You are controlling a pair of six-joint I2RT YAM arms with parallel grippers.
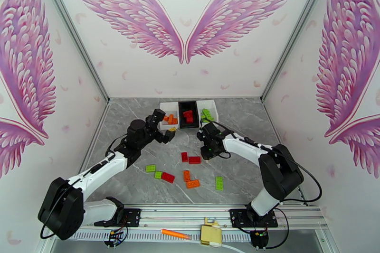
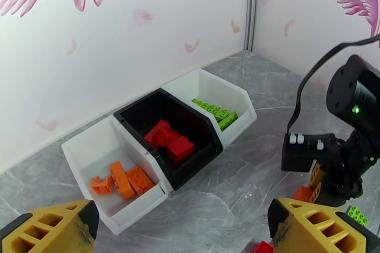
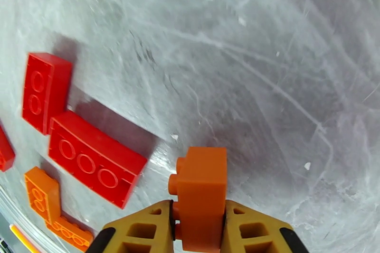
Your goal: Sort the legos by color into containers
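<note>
Over on the left, the left gripper (image 2: 183,218) hovers before the containers (image 2: 192,173), fingers apart with nothing between them. Orange legos (image 2: 124,180) lie in the left white one, red in the black, green in the right white. Further right, the right gripper (image 3: 199,235) clamps an orange brick (image 3: 202,187) above the table (image 3: 266,59).

White walls (image 1: 190,78) closed in three sides, painted with large pink wings (image 1: 128,7) and scattered pink feathers (image 1: 204,72). Grey metal posts (image 1: 89,64) ran up the back corners. The worktop (image 1: 237,116) was grey marble-patterned and evenly lit, with an aluminium rail (image 1: 190,213) along its near edge.
</note>
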